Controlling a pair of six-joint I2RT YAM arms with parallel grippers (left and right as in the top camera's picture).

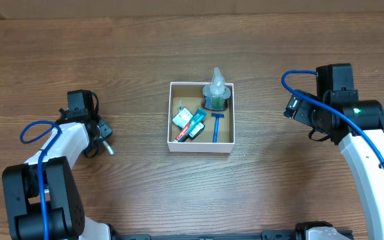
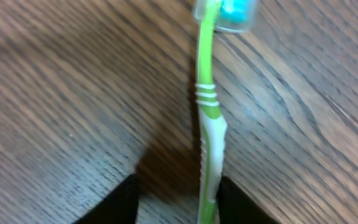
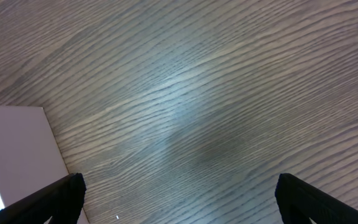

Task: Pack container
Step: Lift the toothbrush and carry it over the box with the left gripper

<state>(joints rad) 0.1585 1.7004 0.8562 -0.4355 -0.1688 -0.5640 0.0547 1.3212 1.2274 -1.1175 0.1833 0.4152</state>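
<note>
The container (image 1: 200,146) is a white-walled square box with a brown inside, at the table's middle. It holds a small toothpaste tube (image 1: 190,123), a blue razor (image 1: 215,127) and a clear bottle (image 1: 216,90). A green and white toothbrush (image 2: 207,118) with a clear cap on its head lies on the table at the left. My left gripper (image 2: 178,202) is open around its handle, which rests against the right finger, with a gap to the left finger. My right gripper (image 3: 179,199) is wide open and empty above bare table, right of the container's white wall (image 3: 17,143).
The wooden table (image 1: 192,40) stretches all round the container. The left arm (image 1: 65,133) is at the left edge and the right arm (image 1: 352,117) at the right, each with a blue cable.
</note>
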